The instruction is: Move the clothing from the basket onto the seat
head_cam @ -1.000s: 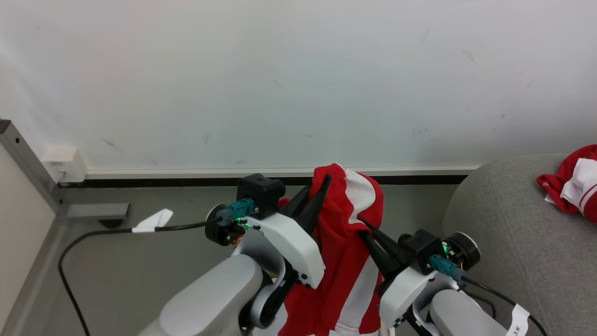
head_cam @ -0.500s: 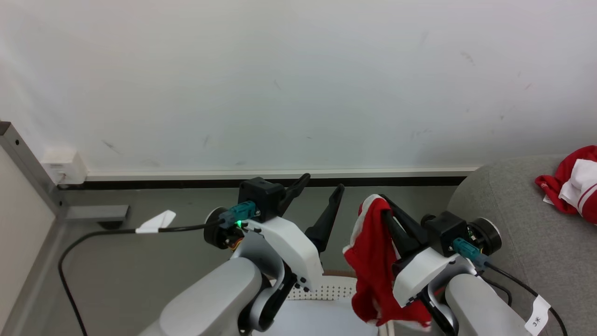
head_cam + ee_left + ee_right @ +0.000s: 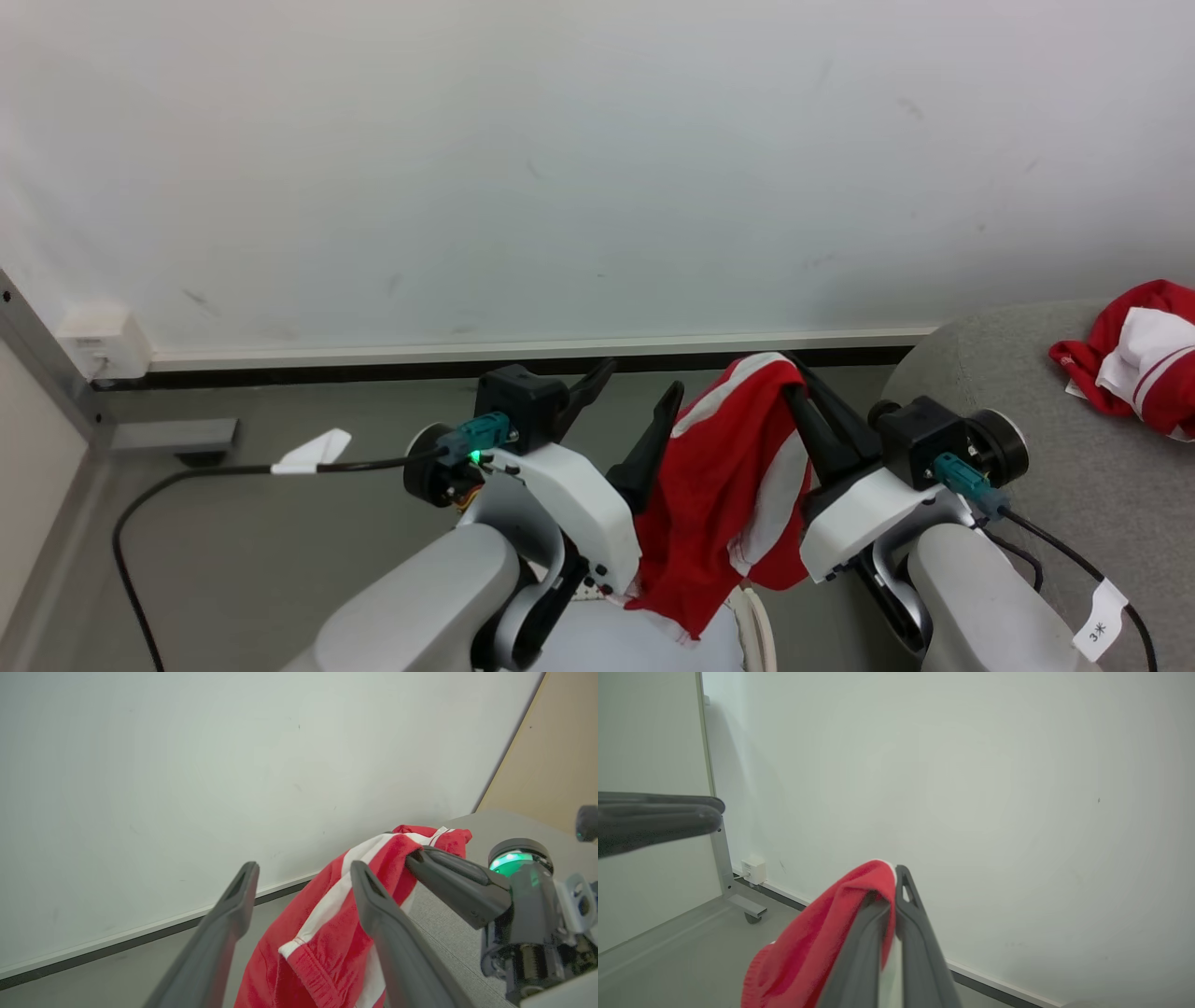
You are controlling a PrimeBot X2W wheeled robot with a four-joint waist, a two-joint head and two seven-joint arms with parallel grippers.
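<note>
Right end effector [image 3: 801, 387] clamped on the clothing [image 3: 724, 485] at its top fold; left end effector [image 3: 640, 378] wide open, empty. Soft, light, hangs limp, so a bunched-fold pinch should hold.

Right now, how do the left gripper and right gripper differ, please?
The left gripper has jaws wide apart and empty; the right gripper has jaws shut on the clothing. The left gripper stands beside the hanging fabric; the right gripper carries it. Both are raised to similar height.
</note>
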